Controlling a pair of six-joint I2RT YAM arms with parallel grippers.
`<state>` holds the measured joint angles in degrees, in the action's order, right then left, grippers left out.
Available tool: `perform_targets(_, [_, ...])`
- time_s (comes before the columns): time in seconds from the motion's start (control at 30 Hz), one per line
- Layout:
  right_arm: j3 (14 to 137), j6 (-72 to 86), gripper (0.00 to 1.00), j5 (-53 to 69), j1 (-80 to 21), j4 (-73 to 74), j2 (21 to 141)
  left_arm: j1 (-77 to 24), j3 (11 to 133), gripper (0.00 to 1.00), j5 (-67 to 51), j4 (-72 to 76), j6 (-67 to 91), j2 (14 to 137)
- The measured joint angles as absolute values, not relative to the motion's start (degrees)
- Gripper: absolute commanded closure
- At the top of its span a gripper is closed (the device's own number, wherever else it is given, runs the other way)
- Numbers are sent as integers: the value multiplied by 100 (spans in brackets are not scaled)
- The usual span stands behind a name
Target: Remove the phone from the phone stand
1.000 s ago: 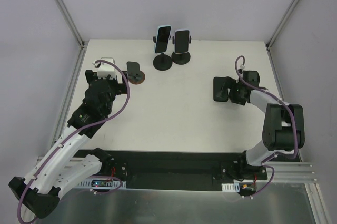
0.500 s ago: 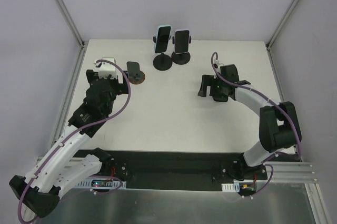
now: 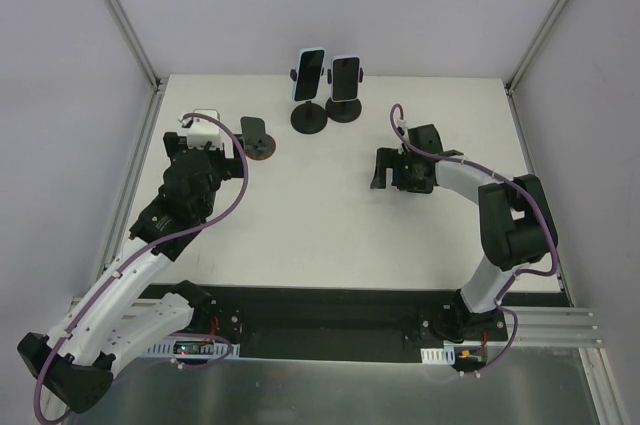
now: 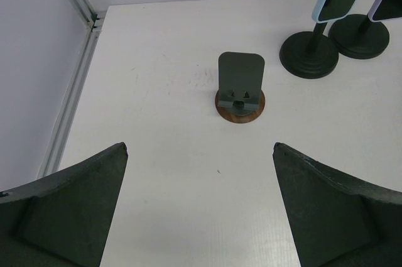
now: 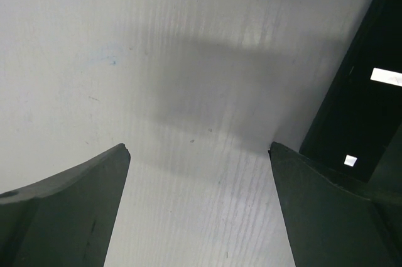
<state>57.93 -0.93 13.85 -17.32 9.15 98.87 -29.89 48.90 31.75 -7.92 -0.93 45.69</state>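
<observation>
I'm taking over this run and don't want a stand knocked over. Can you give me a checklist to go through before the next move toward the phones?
1. The left gripper is open and empty: ok.
2. The right gripper is open and empty: ok.
3. The blue-cased phone and the other phone sit upright on their black stands: ok.
4. The right gripper is lined up on a phone: not ok. It hangs over bare table, short of the stands, and its wrist view shows no phone on a stand.
5. The small empty stand is apart from the black stands: ok.
6. Which phone to take first: cannot tell.
</observation>
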Motion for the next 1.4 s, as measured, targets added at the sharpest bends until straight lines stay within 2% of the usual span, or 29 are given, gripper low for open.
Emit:
perform_targets(1.03, [5793, -156, 4, 1048, -1734, 1061, 9786, -2989, 4890, 1, 3057, -794, -89, 4689])
perform_targets(1.23, [5789, -154, 4, 1214, -1734, 1098, 9098, -2989, 4890, 1, 3041, -794, -84, 4807])
perform_targets(1.4, [5784, -156, 4, 1278, -1734, 1173, 7881, -2989, 4890, 1, 2941, -801, 38, 5002])
